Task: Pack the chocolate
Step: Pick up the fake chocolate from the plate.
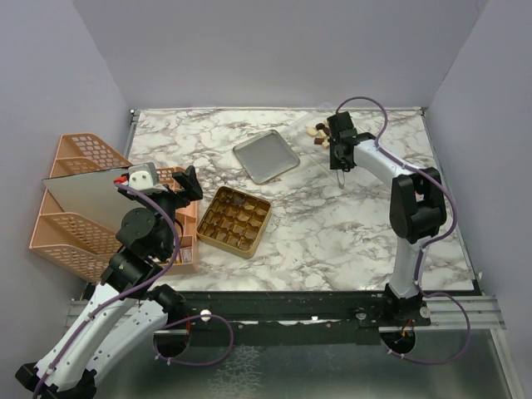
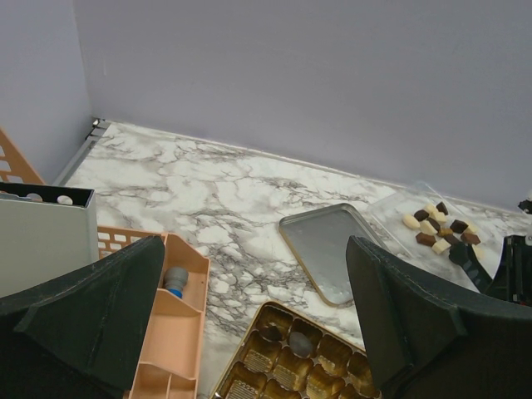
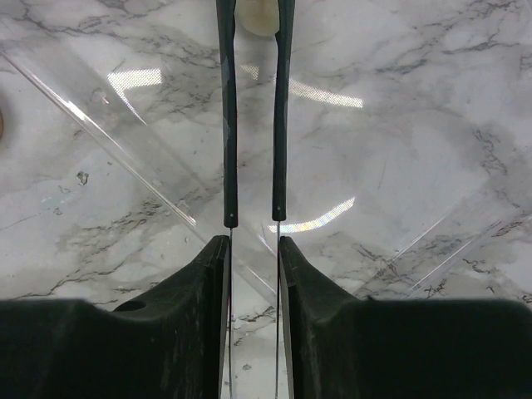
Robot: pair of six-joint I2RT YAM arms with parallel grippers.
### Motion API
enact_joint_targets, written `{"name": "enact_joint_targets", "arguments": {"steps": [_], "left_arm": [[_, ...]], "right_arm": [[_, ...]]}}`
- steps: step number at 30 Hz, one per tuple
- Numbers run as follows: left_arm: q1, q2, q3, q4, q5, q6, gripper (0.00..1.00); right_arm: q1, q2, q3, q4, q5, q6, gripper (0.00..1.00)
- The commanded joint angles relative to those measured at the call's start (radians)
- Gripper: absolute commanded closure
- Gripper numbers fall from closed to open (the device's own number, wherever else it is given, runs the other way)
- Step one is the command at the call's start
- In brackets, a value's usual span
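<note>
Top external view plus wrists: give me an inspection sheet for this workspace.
Surface: white-grey marble tabletop, flat.
Job's things: small brown and cream chocolate pieces clustered on a clear plastic sheet, far right; golden-brown gridded square tray mostly empty; silvery square lid beside it.
Clutter: peach mesh plastic baskets and grey board, left.
Hands: left hand wide open, empty; right hand narrow, holding tongs, their tips at a cream piece.
Cables: purple cables along both arms.
Surroundings: plain lilac walls.

Chocolate (image 1: 315,131) lies right of lid (image 1: 266,156), behind tray (image 1: 247,197).
</note>
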Motion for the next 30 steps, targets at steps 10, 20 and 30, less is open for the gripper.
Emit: {"name": "enact_joint_targets", "arguments": {"steps": [10, 20, 30], "left_arm": [[-0.003, -0.002, -0.011, 0.019, -0.004, 0.009, 0.01], [-0.003, 0.0, -0.009, 0.02, -0.004, 0.009, 0.01], [-0.003, 0.003, -0.006, 0.015, -0.011, 0.012, 0.01]], "right_arm": [[-0.004, -0.149, -0.033, -0.01, -0.11, 0.024, 0.75], [0.041, -0.3, -0.129, 0.024, -0.309, 0.047, 0.75], [0.254, -0.38, -0.17, 0.033, -0.396, 0.098, 0.75]]}}
